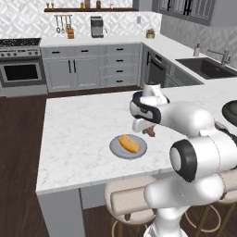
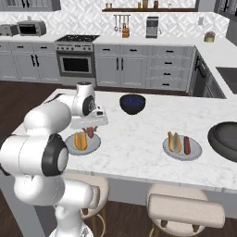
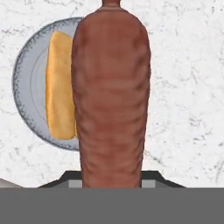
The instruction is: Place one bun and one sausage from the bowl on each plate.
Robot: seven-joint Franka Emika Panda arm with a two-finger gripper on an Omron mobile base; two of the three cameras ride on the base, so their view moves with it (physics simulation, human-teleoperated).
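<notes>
Task progress near the end of the serving job. The far plate (image 2: pixel 194 150) on the marble counter (image 2: pixel 134 148) already carries a bun (image 2: pixel 174 141) and a sausage (image 2: pixel 187 145) side by side, so that serving looks complete. The near plate (image 2: pixel 95 144) holds one bun (image 2: pixel 80 140) lying toward one side, with bare plate left beside it. The claw (image 2: pixel 90 129) hangs just above this plate, pinching a second sausage (image 2: pixel 90 132) between its fingers; in the hand view the sausage (image 3: pixel 111 96) runs lengthwise up the middle, with the bun (image 3: pixel 60 85) and the plate rim (image 3: pixel 19 83) behind and to its left. From the other side, the sausage (image 1: pixel 150 133) pokes out beneath the claw (image 1: pixel 147 129), over the counter by the edge of the plate (image 1: pixel 115 149) rather than over its middle, next to the bun (image 1: pixel 129 143).

What remains, by this reading: bring the sausage over the bare part of the plate, lower it and let go. The wide dark bowl (image 2: pixel 227 136) sits at the right end of the counter; its contents cannot be made out. A smaller blue-black bowl (image 2: pixel 132 103) stands behind, apart from both plates.

No brand, label or legible writing appears anywhere.
</notes>
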